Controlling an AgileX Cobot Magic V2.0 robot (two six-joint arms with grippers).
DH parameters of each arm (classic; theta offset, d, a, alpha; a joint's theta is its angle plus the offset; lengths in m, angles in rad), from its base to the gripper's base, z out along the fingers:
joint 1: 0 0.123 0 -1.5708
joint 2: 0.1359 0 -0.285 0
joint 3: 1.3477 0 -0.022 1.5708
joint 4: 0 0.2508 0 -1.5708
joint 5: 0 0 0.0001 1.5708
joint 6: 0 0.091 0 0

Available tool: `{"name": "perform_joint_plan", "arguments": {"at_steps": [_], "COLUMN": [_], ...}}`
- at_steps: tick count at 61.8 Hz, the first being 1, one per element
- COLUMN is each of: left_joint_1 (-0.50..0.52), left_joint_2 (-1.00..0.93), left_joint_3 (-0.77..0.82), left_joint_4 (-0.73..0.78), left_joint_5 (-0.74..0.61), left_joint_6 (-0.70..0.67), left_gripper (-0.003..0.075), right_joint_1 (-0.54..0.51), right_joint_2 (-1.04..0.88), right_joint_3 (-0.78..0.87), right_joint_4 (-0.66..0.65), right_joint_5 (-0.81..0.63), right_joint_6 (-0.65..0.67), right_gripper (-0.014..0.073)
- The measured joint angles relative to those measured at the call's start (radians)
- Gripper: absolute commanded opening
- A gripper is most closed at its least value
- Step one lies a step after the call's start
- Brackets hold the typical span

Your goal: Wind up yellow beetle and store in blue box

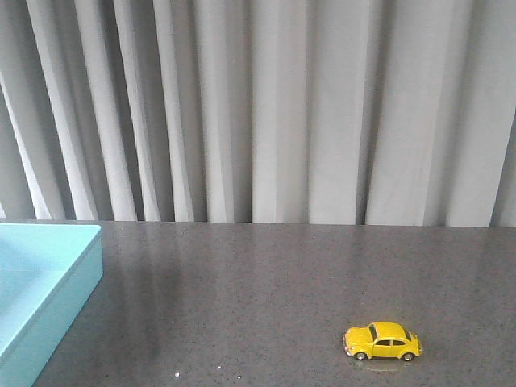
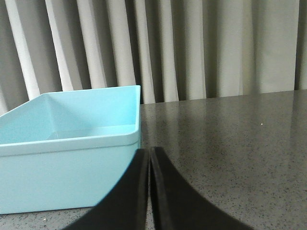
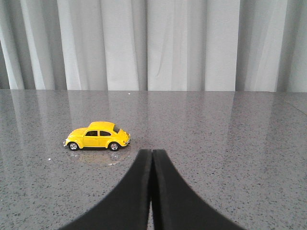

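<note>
The yellow beetle (image 1: 382,341) stands on its wheels on the dark speckled table, near the front right, side-on. It also shows in the right wrist view (image 3: 97,136), a short way ahead of my right gripper (image 3: 152,152), which is shut and empty. The blue box (image 1: 39,284) sits at the table's left edge, open side up; no contents show in it. In the left wrist view the blue box (image 2: 67,158) is just ahead of my left gripper (image 2: 149,151), which is shut and empty beside its near corner. Neither gripper shows in the front view.
The dark grey speckled table (image 1: 258,290) runs back to a wall of grey pleated curtains (image 1: 266,105). A few small white specks lie on the table near the front (image 1: 176,374).
</note>
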State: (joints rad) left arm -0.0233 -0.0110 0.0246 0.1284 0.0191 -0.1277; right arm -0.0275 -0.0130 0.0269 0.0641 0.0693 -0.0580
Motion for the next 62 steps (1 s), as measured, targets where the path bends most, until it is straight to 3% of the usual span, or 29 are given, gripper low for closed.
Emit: {"name": "perform_joint_plan", "arguments": {"at_steps": [13, 25, 45, 62], "left_joint_1": [0.000, 0.000, 0.000, 0.000], "left_joint_2": [0.000, 0.020, 0.371, 0.622], "left_joint_3": [-0.034, -0.240, -0.677, -0.793], "left_joint_4": [0.000, 0.000, 0.000, 0.000], "left_joint_5": [-0.019, 0.052, 0.290, 0.468], "left_joint_6": [-0.005, -0.007, -0.008, -0.007], "left_gripper": [-0.0005, -0.0005, -0.0005, -0.0005], "right_joint_1": [0.000, 0.000, 0.000, 0.000], "right_joint_2": [0.000, 0.036, 0.372, 0.655], "right_joint_3": [-0.032, -0.224, -0.624, -0.778], "right_joint_4": [0.032, 0.044, 0.041, -0.003], "right_joint_5": [-0.005, 0.032, 0.222, 0.404], "right_joint_6": [0.000, 0.000, 0.000, 0.000], "right_gripper": [-0.0007, -0.0007, -0.0007, -0.0007]}}
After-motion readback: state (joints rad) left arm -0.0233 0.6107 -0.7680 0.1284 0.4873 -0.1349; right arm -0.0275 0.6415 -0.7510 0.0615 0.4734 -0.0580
